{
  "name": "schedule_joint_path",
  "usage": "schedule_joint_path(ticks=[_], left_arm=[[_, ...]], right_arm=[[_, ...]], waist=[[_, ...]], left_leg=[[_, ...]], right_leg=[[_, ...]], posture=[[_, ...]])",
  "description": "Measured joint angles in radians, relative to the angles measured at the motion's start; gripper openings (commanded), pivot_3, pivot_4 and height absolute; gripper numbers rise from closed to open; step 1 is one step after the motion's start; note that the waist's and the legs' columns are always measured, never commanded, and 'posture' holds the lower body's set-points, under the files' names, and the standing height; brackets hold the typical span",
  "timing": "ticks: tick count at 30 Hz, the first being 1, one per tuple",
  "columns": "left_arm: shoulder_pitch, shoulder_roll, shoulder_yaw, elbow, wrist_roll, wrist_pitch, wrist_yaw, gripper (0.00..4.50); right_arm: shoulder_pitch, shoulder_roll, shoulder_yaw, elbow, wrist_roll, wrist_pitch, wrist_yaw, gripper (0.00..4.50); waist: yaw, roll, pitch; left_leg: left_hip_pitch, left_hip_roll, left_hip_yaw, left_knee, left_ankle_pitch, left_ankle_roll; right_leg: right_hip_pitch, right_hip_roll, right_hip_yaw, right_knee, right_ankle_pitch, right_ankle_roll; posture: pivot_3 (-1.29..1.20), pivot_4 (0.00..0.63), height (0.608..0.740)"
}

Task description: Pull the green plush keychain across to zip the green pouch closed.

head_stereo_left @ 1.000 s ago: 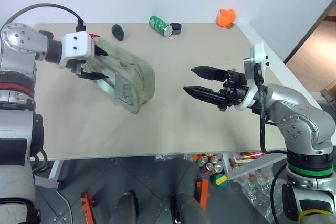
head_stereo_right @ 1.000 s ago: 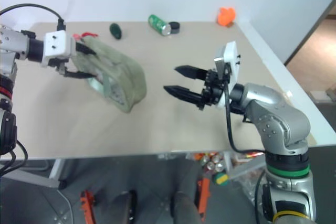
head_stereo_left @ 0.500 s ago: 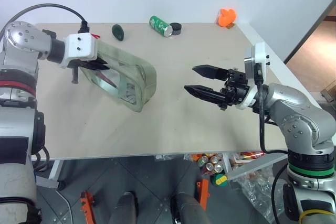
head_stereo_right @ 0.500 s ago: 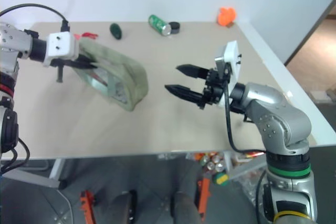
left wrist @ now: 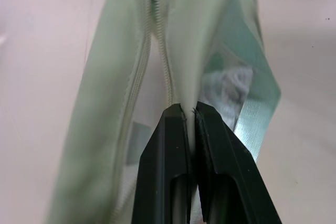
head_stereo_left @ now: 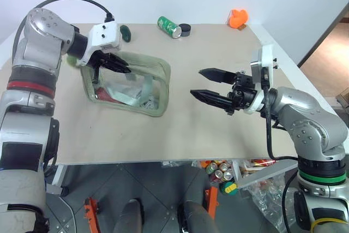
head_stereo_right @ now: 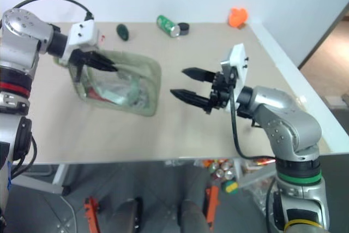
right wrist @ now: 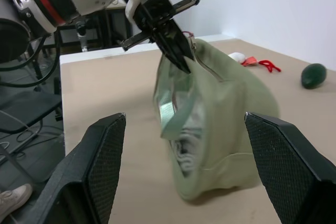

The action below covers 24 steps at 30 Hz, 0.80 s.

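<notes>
Pinching the top edge of the green pouch [head_stereo_left: 131, 83], our left gripper [head_stereo_left: 121, 66] has its two black fingers pressed together on the fabric beside the zipper [left wrist: 167, 77], as the left wrist view shows. Item one, the pouch: pale sage fabric with a clear side panel, far left of centre on the beige table [head_stereo_left: 207, 129], its top held up by that grip. Item two, the green plush keychain: we cannot make it out with certainty in any view, so its place along the zipper stays unsettled. Item three, our right gripper [head_stereo_left: 210, 85]: fingers spread wide, holding nothing, level, pointing left toward the pouch and well apart from it. To do this step well, we judge the left hand should keep the top edge taut and steady while the right finds the plush and draws it straight along the zipper line. Item four, a green drink can [head_stereo_left: 168, 26] lies at the far edge; its lettering is too small to read.
</notes>
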Motion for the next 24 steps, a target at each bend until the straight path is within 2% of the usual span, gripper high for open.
schedule_joint_path(ticks=[11, 24], left_arm=[[0.066, 0.065, -0.063, -0.258, 0.059, 0.086, -0.009, 0.08], [0.047, 0.022, -0.062, -0.299, 0.014, 0.307, 0.032, 0.08]], right_arm=[[-0.005, 0.027, 0.008, 0.011, -0.019, -0.027, 0.010, 3.72], [-0.015, 0.035, 0.015, 0.029, -0.036, -0.036, 0.017, 3.72]], waist=[[-0.005, 0.000, 0.000], [-0.003, 0.000, 0.000]], left_leg=[[0.001, 0.001, 0.000, 0.000, 0.000, 0.000], [0.001, 0.000, 0.000, 0.000, 0.000, 0.000]], right_leg=[[0.000, 0.001, 0.000, 0.001, 0.000, -0.001], [0.000, 0.001, 0.000, 0.001, 0.000, 0.000]], posture=[[0.00, 0.150, 0.740], [0.00, 0.150, 0.740]])
